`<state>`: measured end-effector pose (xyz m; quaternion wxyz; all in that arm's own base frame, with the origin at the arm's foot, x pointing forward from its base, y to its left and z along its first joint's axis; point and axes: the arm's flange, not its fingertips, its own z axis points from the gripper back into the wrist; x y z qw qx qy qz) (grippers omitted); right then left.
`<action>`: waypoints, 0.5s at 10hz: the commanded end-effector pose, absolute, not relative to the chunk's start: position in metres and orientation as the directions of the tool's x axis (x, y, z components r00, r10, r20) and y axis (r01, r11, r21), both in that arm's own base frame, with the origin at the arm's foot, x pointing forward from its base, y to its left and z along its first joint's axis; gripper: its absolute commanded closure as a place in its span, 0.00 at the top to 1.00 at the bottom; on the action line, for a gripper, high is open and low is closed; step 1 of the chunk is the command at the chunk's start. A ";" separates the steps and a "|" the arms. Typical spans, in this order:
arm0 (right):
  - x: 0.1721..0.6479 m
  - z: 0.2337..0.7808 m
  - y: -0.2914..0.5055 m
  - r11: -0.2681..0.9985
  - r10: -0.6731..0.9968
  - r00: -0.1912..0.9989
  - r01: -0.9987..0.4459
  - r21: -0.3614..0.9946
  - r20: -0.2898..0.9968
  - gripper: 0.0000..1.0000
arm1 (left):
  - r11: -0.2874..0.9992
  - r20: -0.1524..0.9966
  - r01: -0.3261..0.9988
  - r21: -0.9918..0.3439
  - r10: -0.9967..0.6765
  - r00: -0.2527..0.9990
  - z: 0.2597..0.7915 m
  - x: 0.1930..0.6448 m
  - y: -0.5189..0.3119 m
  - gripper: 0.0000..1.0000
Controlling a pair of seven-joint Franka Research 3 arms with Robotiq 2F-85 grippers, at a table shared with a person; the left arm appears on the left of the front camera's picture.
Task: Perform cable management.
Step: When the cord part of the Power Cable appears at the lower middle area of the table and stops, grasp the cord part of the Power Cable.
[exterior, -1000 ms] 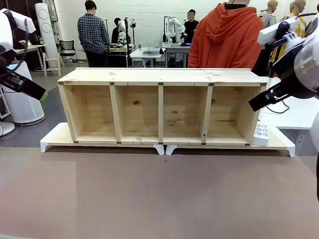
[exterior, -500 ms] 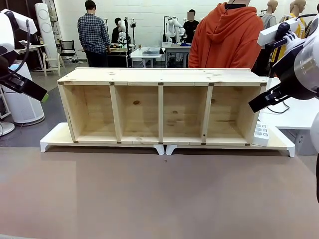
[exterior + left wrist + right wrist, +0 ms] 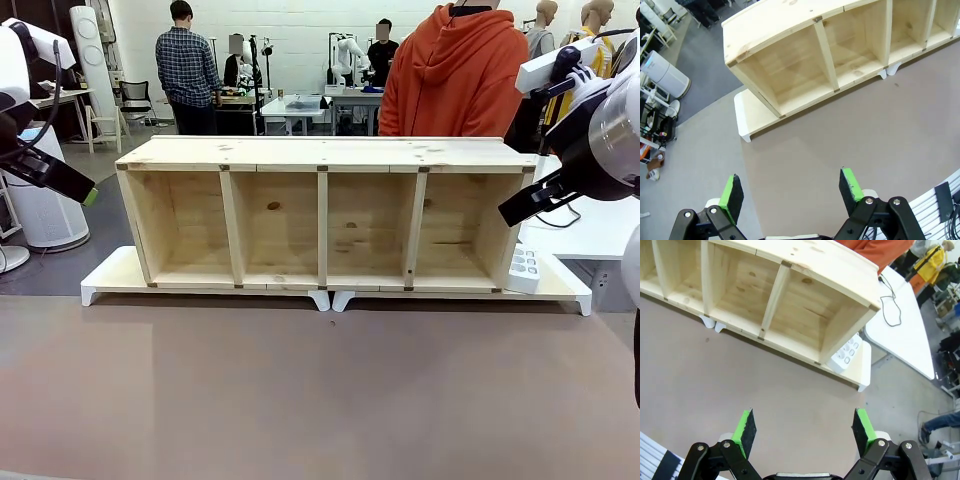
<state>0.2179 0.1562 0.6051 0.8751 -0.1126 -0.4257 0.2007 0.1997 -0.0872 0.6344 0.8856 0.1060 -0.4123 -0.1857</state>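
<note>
When you look from the front, a long wooden shelf (image 3: 320, 215) with four open boxes in a row sits on low white stands (image 3: 110, 275) on the brown table (image 3: 320, 400). A small white power strip (image 3: 522, 270) leans on the right end of the shelf. A thin black cable (image 3: 558, 222) makes a little loop just past it, by a white table (image 3: 595, 235). I cannot tell if it joins the strip. The left claw (image 3: 85, 192) hangs up high at the left edge, well away from the shelf. The right claw (image 3: 518, 208) hangs near the top right corner of the shelf, above the strip. A person (image 3: 455, 75) in an orange hoodie stands behind the shelf.

From the left wrist, the left claw (image 3: 791, 189) is wide open with nothing in it. Its green pads (image 3: 731, 194) are far apart over the brown table, with the shelf's end farther off.

From the right wrist, the right claw (image 3: 805, 426) is wide open too, and it holds nothing. The power strip (image 3: 846, 354) leans on the shelf's end. The cable (image 3: 891, 302) lies on the white table beyond.
</note>
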 end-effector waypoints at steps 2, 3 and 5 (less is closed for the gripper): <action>0.221 0.605 0.158 0.891 0.454 0.546 -0.264 -0.370 0.703 1.00 | 0.911 0.695 0.240 0.336 -0.412 0.589 0.634 0.201 -0.089 1.00; 0.221 0.605 0.158 0.891 0.454 0.546 -0.264 -0.370 0.703 1.00 | 0.911 0.695 0.240 0.336 -0.412 0.589 0.634 0.201 -0.089 1.00; 0.221 0.605 0.158 0.891 0.454 0.546 -0.264 -0.370 0.703 1.00 | 0.911 0.695 0.240 0.336 -0.412 0.589 0.634 0.201 -0.089 1.00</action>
